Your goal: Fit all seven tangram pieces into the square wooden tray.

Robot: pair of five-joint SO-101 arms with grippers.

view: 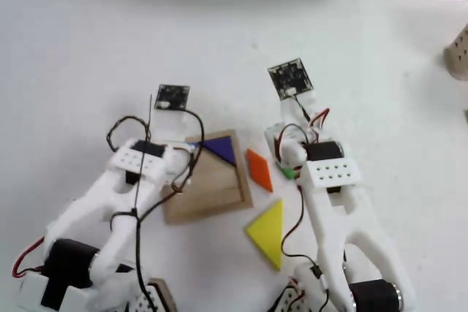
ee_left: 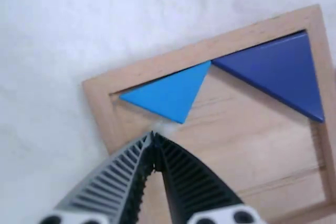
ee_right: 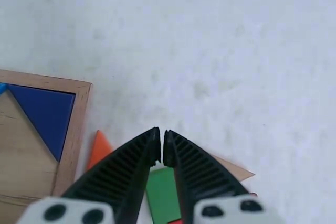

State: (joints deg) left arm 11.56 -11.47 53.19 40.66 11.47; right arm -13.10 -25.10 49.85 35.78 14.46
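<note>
Closed and empty, the left gripper point(ee_left: 154, 139) hung over the square wooden tray point(ee_left: 100, 111), its tips just short of the light blue triangle point(ee_left: 168, 94), which lay beside the dark blue triangle point(ee_left: 278, 72). The right gripper point(ee_right: 161, 132), likewise closed on nothing, hung above a green piece point(ee_right: 161, 192).

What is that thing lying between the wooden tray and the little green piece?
An orange piece lies flat between the tray and the green piece. It shows most clearly in the high view.
</note>
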